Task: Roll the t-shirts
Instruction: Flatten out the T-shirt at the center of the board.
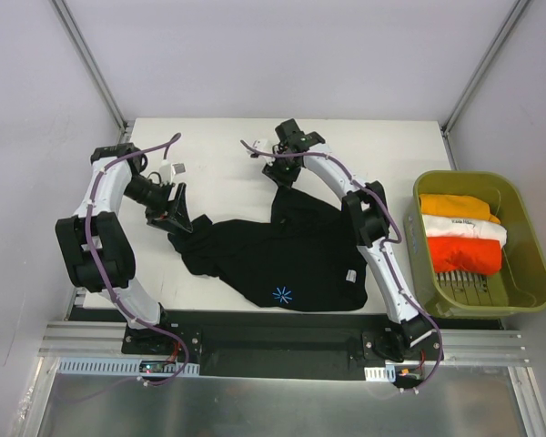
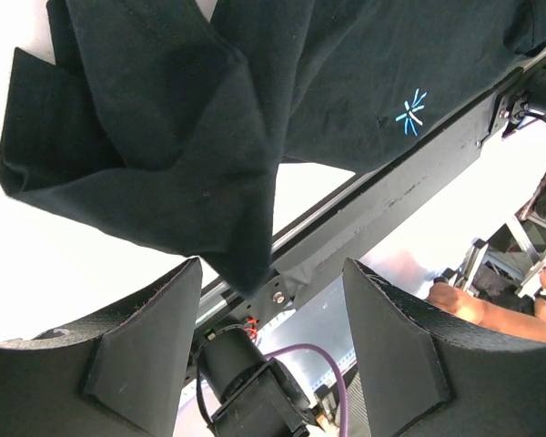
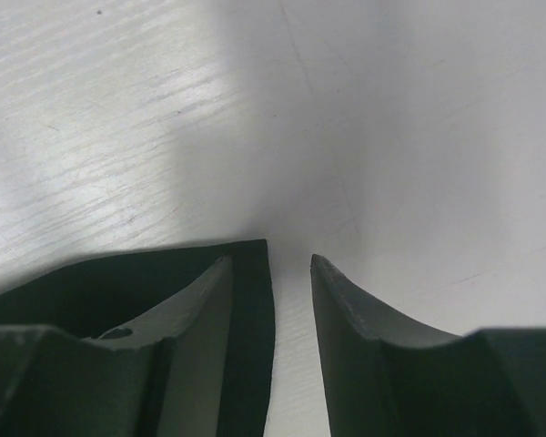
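The large black t-shirt lies crumpled on the white table, its blue starburst print near the front edge. My left gripper sits at the shirt's left sleeve. In the left wrist view the gripper is open, and a hanging point of the black cloth reaches down to the gap between the tips, unpinched. My right gripper is at the shirt's far end. In the right wrist view the gripper shows a narrow gap over bare table, with a black cloth edge beside one finger.
An olive-yellow bin stands at the table's right side. It holds an orange bundle, a white bundle and a red-orange bundle. The black rail with both arm bases runs along the near edge.
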